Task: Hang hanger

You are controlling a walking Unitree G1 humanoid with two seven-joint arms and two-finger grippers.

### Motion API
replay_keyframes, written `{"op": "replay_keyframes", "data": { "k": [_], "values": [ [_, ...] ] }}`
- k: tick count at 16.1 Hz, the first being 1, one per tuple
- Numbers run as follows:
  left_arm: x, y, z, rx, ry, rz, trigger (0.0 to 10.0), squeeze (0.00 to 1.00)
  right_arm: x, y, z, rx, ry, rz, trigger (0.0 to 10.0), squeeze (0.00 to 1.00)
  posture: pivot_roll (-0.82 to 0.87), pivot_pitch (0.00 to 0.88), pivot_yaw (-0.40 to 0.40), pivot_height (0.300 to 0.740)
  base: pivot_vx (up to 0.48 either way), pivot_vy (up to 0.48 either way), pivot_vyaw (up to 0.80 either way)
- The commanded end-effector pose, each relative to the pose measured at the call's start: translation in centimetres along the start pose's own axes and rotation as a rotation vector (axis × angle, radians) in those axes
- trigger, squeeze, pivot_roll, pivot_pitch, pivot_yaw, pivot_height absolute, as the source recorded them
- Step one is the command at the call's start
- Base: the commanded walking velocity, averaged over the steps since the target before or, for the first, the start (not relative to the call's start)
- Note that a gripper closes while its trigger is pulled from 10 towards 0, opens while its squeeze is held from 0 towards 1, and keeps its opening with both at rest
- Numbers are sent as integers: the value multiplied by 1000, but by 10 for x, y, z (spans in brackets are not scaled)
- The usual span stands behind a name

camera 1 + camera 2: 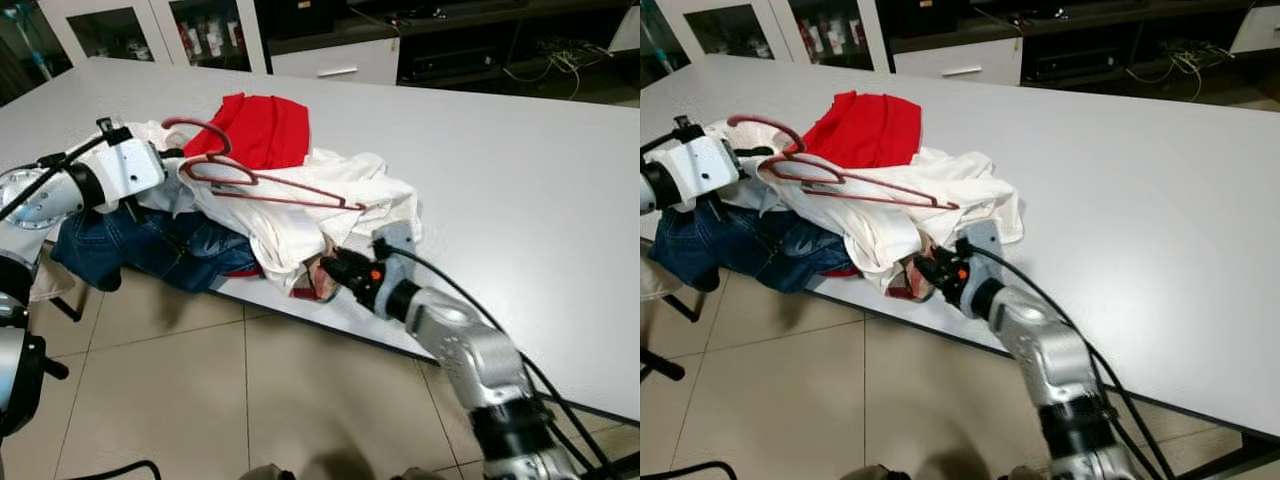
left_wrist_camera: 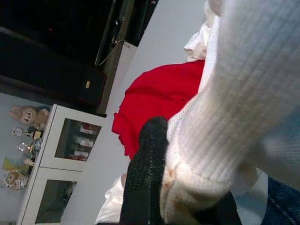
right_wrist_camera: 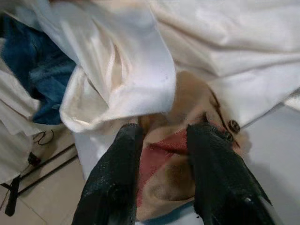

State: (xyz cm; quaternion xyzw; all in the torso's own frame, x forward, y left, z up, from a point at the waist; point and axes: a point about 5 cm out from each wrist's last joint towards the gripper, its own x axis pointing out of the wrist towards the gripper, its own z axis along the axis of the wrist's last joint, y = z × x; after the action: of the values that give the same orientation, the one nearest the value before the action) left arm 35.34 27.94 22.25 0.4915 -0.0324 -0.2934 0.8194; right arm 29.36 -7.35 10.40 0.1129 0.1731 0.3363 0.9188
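On the heaped clothes (image 1: 300, 215) at the table (image 1: 520, 180) edge, the red hanger (image 1: 262, 182) lies hook toward the nearer left gripper (image 2: 154, 187), which pinches white knit, while the right gripper (image 3: 164, 176) gapes at checked cloth.

Four cameras on a clothes pile (image 1: 270, 200) at the near edge of a grey table (image 1: 520, 180).

Head pair: looking forward and down from standing height, mid-range, both taking in the table, the tiled floor (image 1: 180, 380) and the cabinets (image 1: 150, 30) beyond; right eye shifted slightly sideways against the left. Left wrist: very close, sighting along a black finger (image 2: 145, 173) past a white knit cuff (image 2: 225, 122) toward the red garment (image 2: 159, 101) and the glass-door cabinet (image 2: 75, 140), both shared with the head pair. Right wrist: close-up along two black fingers (image 3: 117, 178) into white cloth (image 3: 140, 70) and tan-and-red fabric (image 3: 164, 159) at the table edge, shared likewise.
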Motion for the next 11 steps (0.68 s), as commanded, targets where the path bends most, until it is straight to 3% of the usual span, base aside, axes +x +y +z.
{"op": "replay_keyframes", "data": {
  "k": [1,8,10,11],
  "values": [
    [-2,3,1,-4,-10,21,0,0,8,6,3,-5,3,8,10000,0,-117,31,123,740,0,0,0],
    [9,-6,8,-31,-68,17,0,0,40,28,6,-41,33,13,10000,0,-110,34,140,740,0,0,0],
    [9,-8,8,-36,-75,14,0,0,44,29,0,-56,74,-6,10000,0,-107,34,139,740,0,0,0],
    [10,-9,9,-40,-81,15,0,0,46,21,-7,-48,114,-69,10000,0,-101,32,138,740,0,0,0]
  ]
}}
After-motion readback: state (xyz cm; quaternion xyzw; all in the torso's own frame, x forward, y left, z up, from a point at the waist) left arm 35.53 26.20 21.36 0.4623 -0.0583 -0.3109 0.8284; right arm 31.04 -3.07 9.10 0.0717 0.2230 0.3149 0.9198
